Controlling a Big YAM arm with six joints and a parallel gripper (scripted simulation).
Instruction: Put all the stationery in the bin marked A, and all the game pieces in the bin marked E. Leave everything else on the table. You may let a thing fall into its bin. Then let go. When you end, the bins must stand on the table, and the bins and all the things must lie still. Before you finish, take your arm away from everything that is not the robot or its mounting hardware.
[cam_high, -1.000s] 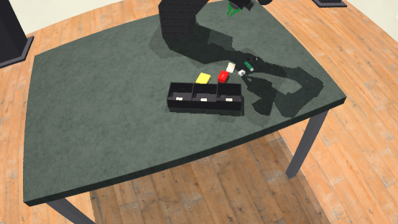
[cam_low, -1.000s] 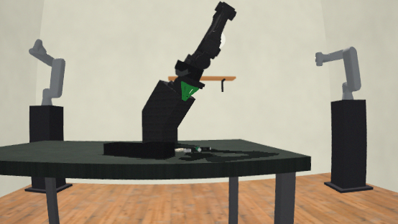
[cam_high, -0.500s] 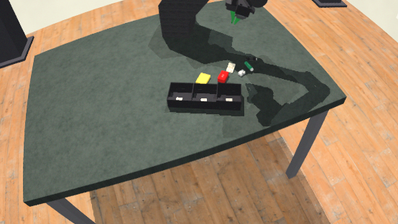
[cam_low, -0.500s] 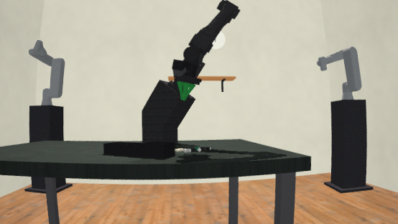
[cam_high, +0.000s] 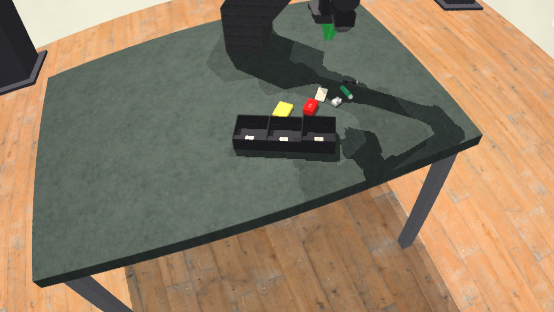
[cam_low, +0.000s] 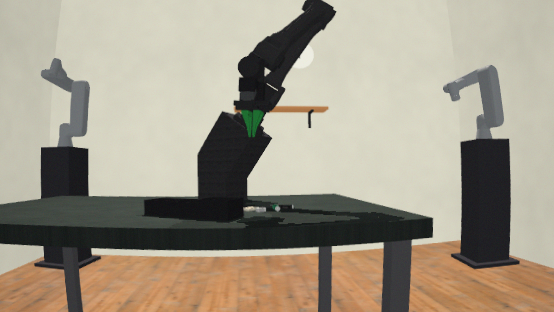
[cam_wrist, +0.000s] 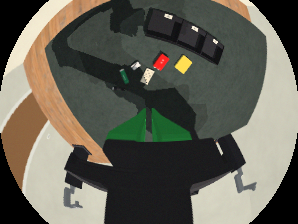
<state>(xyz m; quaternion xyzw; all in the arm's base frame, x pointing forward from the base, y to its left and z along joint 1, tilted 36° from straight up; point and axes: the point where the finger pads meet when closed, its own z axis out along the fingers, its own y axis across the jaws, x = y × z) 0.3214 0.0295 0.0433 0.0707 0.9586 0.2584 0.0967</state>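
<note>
My gripper (cam_high: 328, 32) with green fingers hangs high above the far side of the table, shut and with nothing between the fingers; it also shows in the exterior view (cam_low: 253, 127) and the wrist view (cam_wrist: 149, 119). A black row of three bins (cam_high: 285, 134) stands mid-table, each with a small white label I cannot read. Behind it lie a yellow block (cam_high: 282, 108), a red block (cam_high: 310, 106), a white tile (cam_high: 321, 94), a small white die (cam_high: 336, 101), a green marker (cam_high: 346, 91) and a thin dark pen-like thing (cam_high: 350, 82). The wrist view shows the bins (cam_wrist: 184, 31) far below.
The arm's black base (cam_high: 248, 25) stands at the table's far edge, behind the objects. The table's right edge (cam_high: 465, 135) is near the items. Two grey arms on black pedestals (cam_low: 485, 195) stand off the table.
</note>
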